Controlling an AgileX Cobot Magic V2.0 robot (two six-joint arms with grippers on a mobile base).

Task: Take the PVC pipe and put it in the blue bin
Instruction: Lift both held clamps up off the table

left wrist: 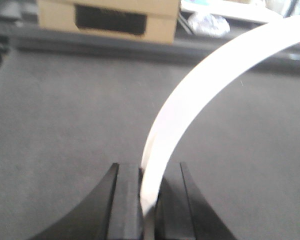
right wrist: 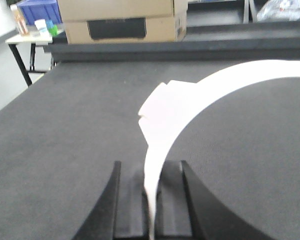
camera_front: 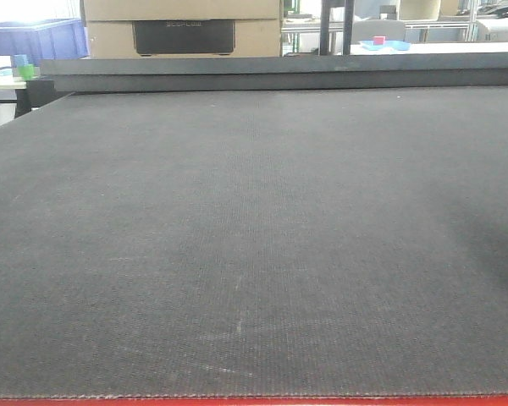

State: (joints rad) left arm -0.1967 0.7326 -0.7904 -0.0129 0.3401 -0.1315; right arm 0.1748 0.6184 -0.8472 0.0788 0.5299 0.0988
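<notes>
A white curved PVC pipe (left wrist: 215,70) arcs up and to the right out of my left gripper (left wrist: 149,172), which is shut on its lower end above the dark mat. In the right wrist view the white pipe (right wrist: 190,107) shows a stepped, blocky section and curves away to the right; my right gripper (right wrist: 149,170) is shut on its thin lower end. The blue bin (camera_front: 34,38) stands far back on the left, beyond the table, and shows again as the blue bin (right wrist: 37,10). Neither gripper nor the pipe appears in the front view.
The dark grey mat (camera_front: 254,237) covers the table, with a raised dark ledge (camera_front: 279,72) along its far edge. A cardboard box (camera_front: 182,30) stands behind the ledge. A small side table with cups (right wrist: 35,30) is at the back left.
</notes>
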